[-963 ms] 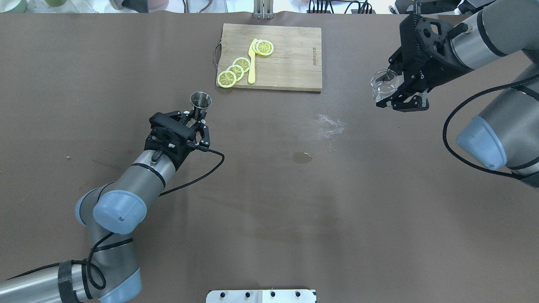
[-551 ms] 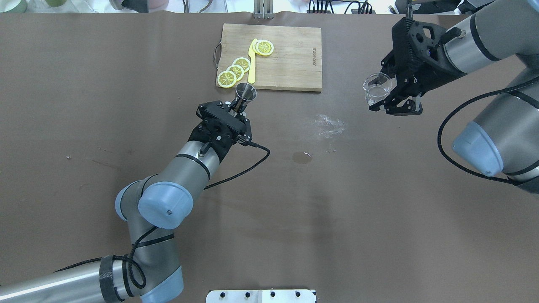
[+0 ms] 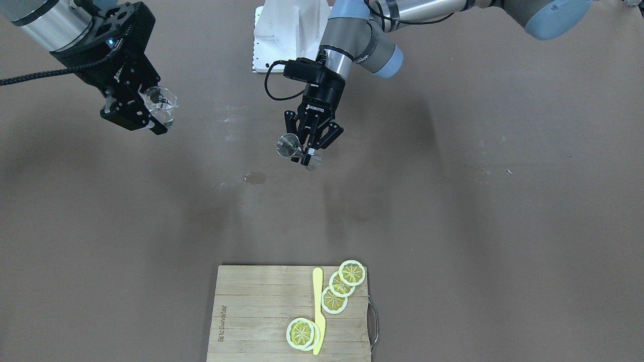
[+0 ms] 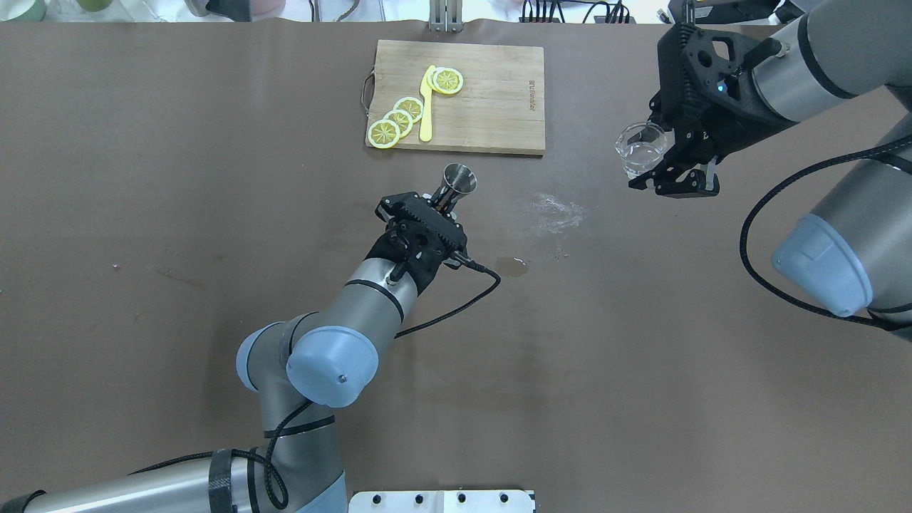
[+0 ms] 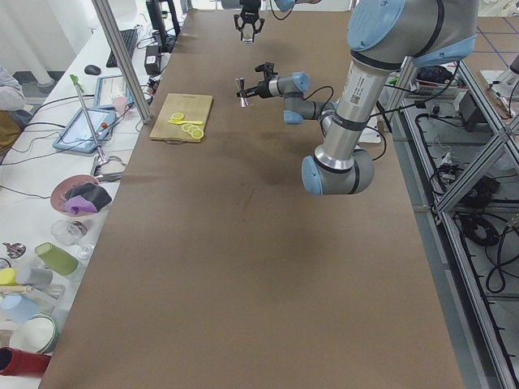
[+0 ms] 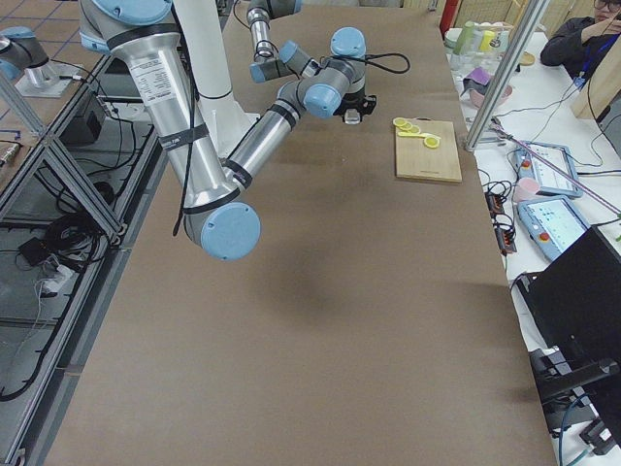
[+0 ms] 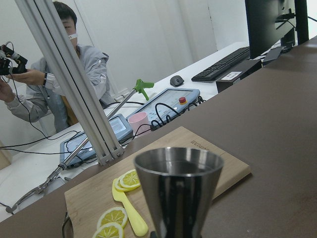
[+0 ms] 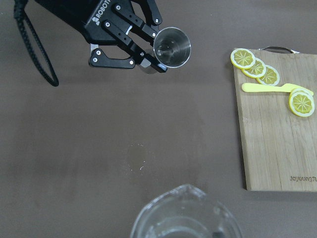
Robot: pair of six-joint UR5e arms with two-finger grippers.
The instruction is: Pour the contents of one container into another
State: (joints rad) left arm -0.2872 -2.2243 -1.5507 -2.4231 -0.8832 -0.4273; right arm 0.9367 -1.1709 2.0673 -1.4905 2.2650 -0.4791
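Left gripper (image 4: 443,203) is clamped on the small grey steel hourglass jigger (image 4: 459,178) above the brown tabletop (image 4: 641,356). Well apart, right gripper (image 4: 652,160) grips the clear faceted glass tumbler (image 4: 639,146).

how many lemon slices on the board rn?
4 clear lemon slices, all on the cutting board: three overlapping in a row beside the yellow knife, one on the knife's other side. A fifth may hide under that one.

ROBOTIQ on left hand (image 3: 303,150); cutting board (image 8: 277,148) engraving reads Joyoung
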